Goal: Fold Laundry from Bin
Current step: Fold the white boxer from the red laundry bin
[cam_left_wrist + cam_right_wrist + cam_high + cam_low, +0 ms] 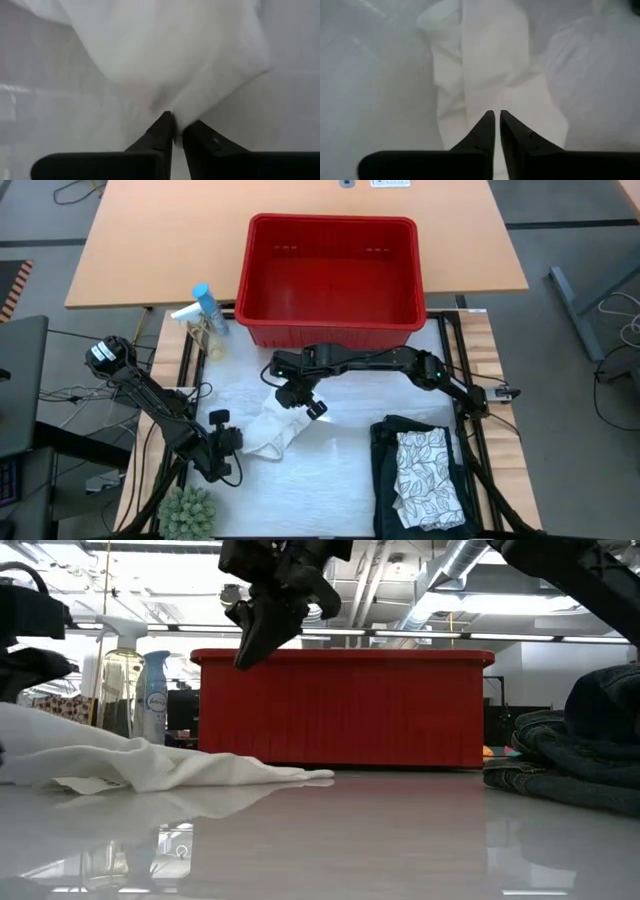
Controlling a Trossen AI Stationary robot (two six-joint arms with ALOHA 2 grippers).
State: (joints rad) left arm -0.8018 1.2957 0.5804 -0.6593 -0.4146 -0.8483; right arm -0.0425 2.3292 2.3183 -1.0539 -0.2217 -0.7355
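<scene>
1. Here the small whitish cloth (pixel 272 430) lies crumpled on the white desk (pixel 330 480), in front of the red bin (pixel 332 278) and towards the left side.
2. The left claw (pixel 236 442) sits low at the cloth's left edge; in the left wrist view its fingers (pixel 161 131) are nearly together, and the cloth (pixel 170 60) begins right at their tips, though whether a fold is pinched between them cannot be told.
3. The right claw (pixel 300 402) hangs above the cloth's upper right part; the low view shows it (pixel 262 625) raised clear of the desk, with the cloth (pixel 150 765) lying flat beneath and to the side, not touching it.
4. In the right wrist view its fingers (pixel 485 127) stand close together with only a thin slit between them and nothing in it; the cloth (pixel 485 65) lies spread below them.
5. The dark garment (pixel 385 445) is stacked at the desk's right front, well apart from both claws, with the leaf-patterned cloth (pixel 428 475) folded on top of it.
6. The bin shows no cloth inside.
7. A spray bottle (pixel 205 310) stands beside the bin's left front corner, and a small green plant (pixel 187 515) stands at the left front corner of the desk.
</scene>
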